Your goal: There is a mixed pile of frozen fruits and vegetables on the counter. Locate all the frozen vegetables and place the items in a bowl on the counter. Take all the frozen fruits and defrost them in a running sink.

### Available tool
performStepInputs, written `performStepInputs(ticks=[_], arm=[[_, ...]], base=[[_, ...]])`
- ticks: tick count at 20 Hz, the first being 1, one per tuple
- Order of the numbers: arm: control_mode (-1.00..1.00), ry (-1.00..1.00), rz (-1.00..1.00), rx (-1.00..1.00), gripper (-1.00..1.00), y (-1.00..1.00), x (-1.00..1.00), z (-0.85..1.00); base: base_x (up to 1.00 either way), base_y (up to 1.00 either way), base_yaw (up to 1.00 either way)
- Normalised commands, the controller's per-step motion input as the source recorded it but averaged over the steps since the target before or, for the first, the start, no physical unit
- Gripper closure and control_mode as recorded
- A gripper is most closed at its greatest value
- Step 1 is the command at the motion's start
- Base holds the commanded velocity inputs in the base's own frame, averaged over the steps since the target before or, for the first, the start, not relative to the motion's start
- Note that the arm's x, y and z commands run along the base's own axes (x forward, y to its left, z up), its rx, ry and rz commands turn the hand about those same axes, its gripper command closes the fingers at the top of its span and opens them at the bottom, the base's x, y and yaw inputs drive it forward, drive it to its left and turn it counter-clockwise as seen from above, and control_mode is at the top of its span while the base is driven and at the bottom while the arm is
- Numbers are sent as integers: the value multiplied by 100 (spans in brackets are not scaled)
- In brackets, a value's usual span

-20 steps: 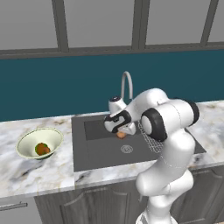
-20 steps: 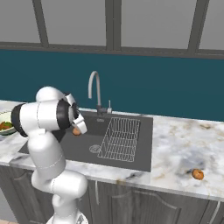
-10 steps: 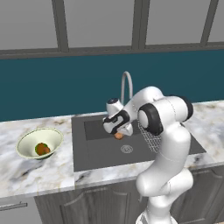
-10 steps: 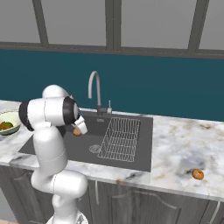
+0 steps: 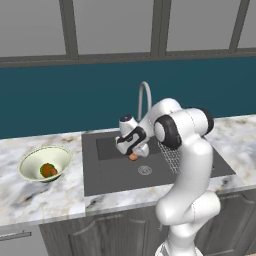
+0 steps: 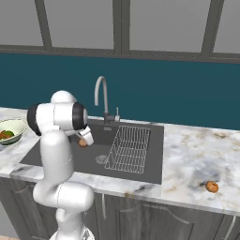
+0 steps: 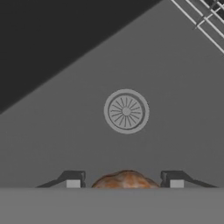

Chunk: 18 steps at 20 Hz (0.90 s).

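Note:
My gripper (image 5: 133, 156) (image 6: 83, 142) (image 7: 124, 183) hangs low inside the dark grey sink (image 5: 110, 175) (image 6: 56, 154), shut on a small round orange frozen fruit (image 5: 133, 157) (image 6: 82, 143) (image 7: 125, 180). The fruit sits between the two fingertips, just short of the round metal drain (image 7: 126, 111) (image 5: 145, 170) (image 6: 101, 159). A second orange fruit (image 6: 212, 186) lies on the marble counter (image 6: 187, 154) right of the sink. The pale green bowl (image 5: 30, 160) (image 6: 14, 125) stands left of the sink and holds the frozen vegetables (image 5: 48, 170) (image 6: 5, 135), a green and a brown-orange piece.
The curved silver faucet (image 5: 144, 97) (image 6: 100, 93) rises behind the basin. A wire rack (image 6: 129, 147) (image 5: 170, 152) (image 7: 205, 22) fills the sink's right half. Dark cabinets run below the counter, a teal wall behind it.
The arm's elbow has swung a little to the left. The gripper has sunk slightly in the basin, still shut on the orange fruit.

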Motion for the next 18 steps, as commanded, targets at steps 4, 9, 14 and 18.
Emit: performStepInputs(ticks=[4, 9, 14, 18], arm=[[-100, 0, 0, 0, 100, 7, 14, -22], [-100, 0, 0, 0, 100, 7, 9, -24], [-100, 0, 0, 0, 100, 8, 9, -26], [-100, 0, 0, 0, 100, 7, 8, -23]], base=[[0, 0, 0], [0, 0, 0], [0, 0, 0], [0, 0, 0]])
